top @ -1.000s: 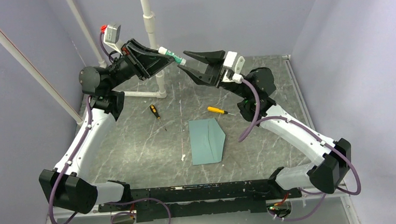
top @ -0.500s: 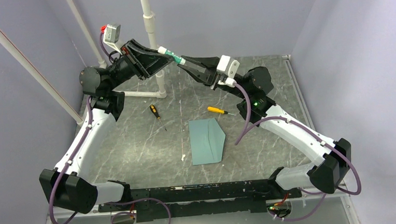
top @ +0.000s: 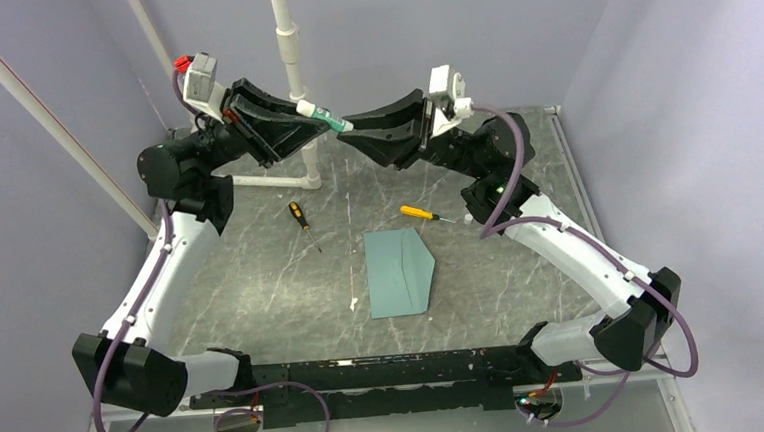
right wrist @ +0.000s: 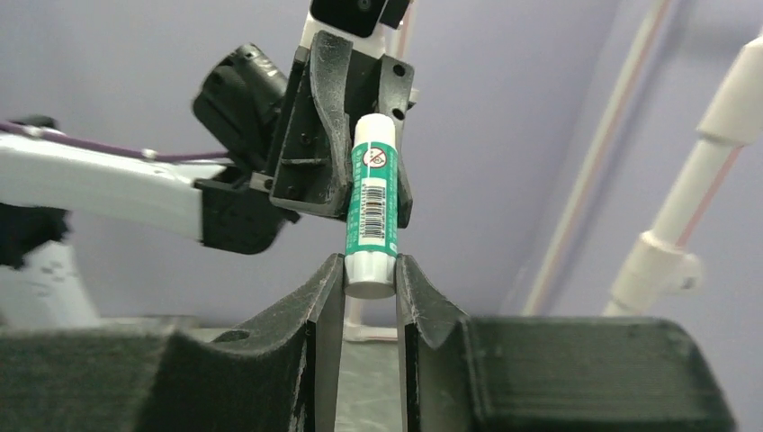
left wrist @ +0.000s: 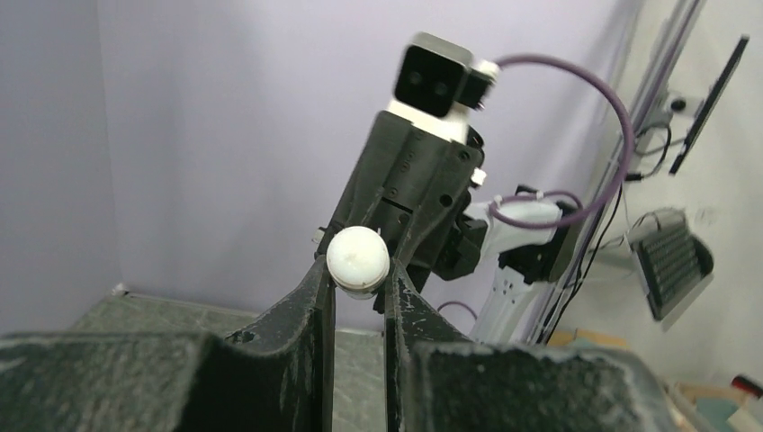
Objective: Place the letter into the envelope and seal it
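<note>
The right gripper point(right wrist: 370, 273) has closed in on one end of the glue stick point(right wrist: 372, 193); the left gripper point(left wrist: 358, 275) clamps the other. The envelope point(top: 399, 271) lies flat below.

Bench point(top: 262, 283): dark grey-green slab with white marble veining, walled on three sides. Envelope point(top: 398, 271) lies flat near centre, slightly right, its tapering flap open and pointing right. Black-handled screwdriver point(top: 301, 218) lies left of centre toward the back, tip toward the near edge. Yellow-handled screwdriver point(top: 418, 213) lies just behind the envelope, apart from it, tip pointing right. Small white scrap point(top: 354, 303) sits just left of the envelope's near corner. White pipe foot point(top: 276, 180) rests on the bench at the back left.
</note>
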